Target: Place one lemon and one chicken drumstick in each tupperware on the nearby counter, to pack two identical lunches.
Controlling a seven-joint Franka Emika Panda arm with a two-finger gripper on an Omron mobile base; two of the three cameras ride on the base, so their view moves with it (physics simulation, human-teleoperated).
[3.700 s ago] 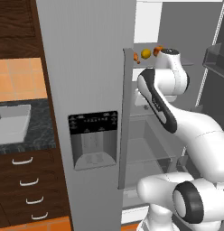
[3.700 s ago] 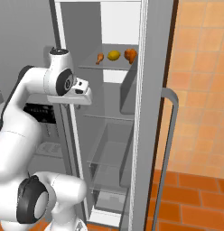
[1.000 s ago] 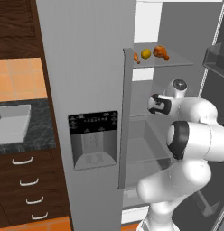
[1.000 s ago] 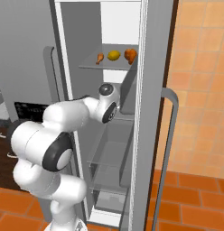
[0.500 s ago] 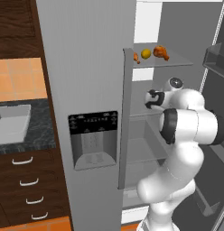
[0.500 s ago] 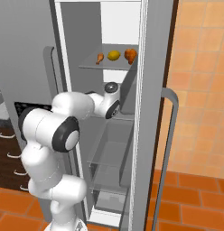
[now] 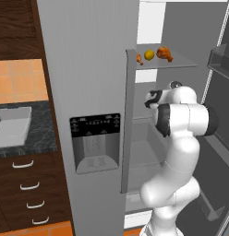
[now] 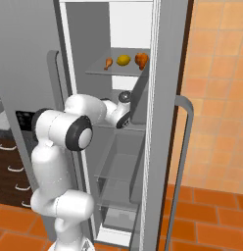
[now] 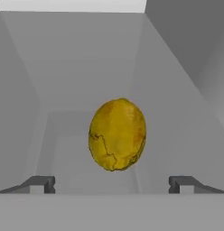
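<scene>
Kitchen: open fridge [image 7: 98, 92], stone counter [image 7: 24, 138], drawers [image 7: 28, 189].

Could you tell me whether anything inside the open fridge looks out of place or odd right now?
Nothing stands out. On the upper shelf a lemon sits upright between two drumsticks, none tipped or spilled. In the hand view another lemon lies whole, centred ahead of the gripper, whose jaws stand wide apart.

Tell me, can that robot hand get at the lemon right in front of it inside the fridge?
Probably yes. In the hand view the lemon sits straight ahead between the two open fingertips, with nothing in front of it. The gripper does not touch it yet.
</scene>
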